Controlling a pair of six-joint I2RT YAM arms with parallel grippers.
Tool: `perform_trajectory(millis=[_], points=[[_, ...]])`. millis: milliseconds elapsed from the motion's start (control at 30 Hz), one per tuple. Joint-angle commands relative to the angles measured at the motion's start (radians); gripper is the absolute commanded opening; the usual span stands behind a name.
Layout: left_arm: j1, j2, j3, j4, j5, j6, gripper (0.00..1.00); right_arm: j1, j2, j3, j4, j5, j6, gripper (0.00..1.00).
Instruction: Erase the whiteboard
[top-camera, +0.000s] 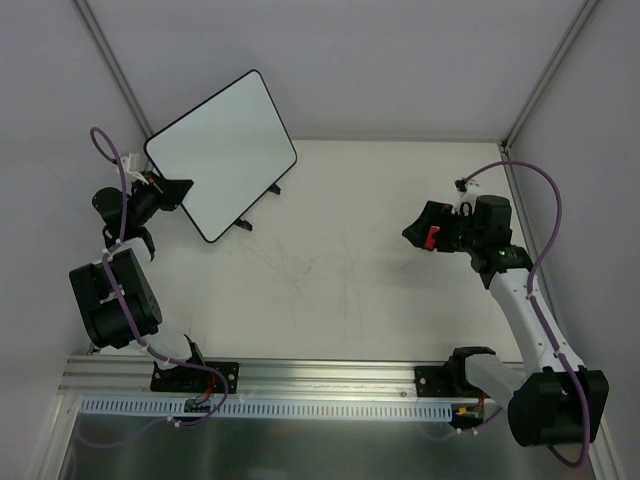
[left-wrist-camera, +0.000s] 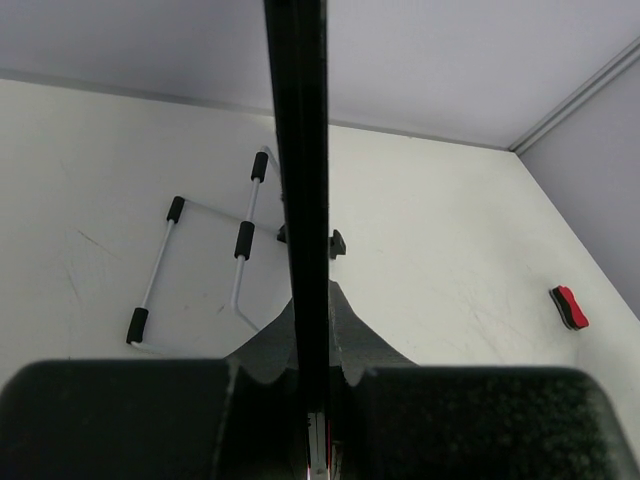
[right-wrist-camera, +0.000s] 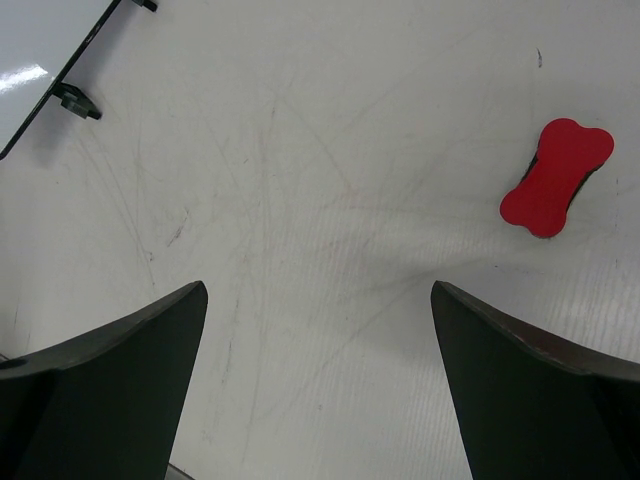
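Note:
The whiteboard (top-camera: 222, 155) stands tilted at the back left, and its white face shows no marks in the top view. My left gripper (top-camera: 172, 190) is shut on its left rim. In the left wrist view the whiteboard's black edge (left-wrist-camera: 297, 150) runs straight up between the fingers of that gripper (left-wrist-camera: 308, 292). My right gripper (top-camera: 420, 232) hovers open over the table at the right with nothing between its fingers (right-wrist-camera: 318, 290). A small red eraser (right-wrist-camera: 556, 177) lies on the table just beyond it. A corner of the whiteboard (right-wrist-camera: 30, 55) shows at the top left of the right wrist view.
A white wire stand (left-wrist-camera: 200, 255) with black caps lies on the table under the board. The eraser (left-wrist-camera: 568, 306) sits near the right wall. Grey walls close in the table on the left, back and right.

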Motion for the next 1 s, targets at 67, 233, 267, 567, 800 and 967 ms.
perform_trajectory(millis=[67, 233, 267, 567, 800, 967], points=[[0.011, -0.028, -0.059, 0.038, 0.056, 0.119, 0.0, -0.008, 0.004, 0.0, 0.009, -0.015, -0.014, 0.99], [0.019, -0.055, -0.081, -0.029, 0.06, 0.175, 0.0, -0.007, 0.011, -0.002, 0.009, -0.015, -0.016, 0.99], [0.02, -0.058, -0.084, -0.054, 0.059, 0.181, 0.0, -0.008, 0.011, 0.0, 0.01, -0.015, -0.014, 0.99], [0.022, -0.092, -0.101, -0.186, 0.048, 0.276, 0.0, -0.007, 0.012, -0.008, 0.009, -0.018, -0.021, 0.99], [0.023, -0.101, -0.113, -0.235, 0.017, 0.301, 0.0, -0.007, -0.003, -0.022, 0.01, -0.018, -0.021, 0.99], [0.023, -0.107, -0.112, -0.285, 0.008, 0.327, 0.09, -0.008, -0.012, -0.035, 0.01, -0.018, -0.021, 0.99]])
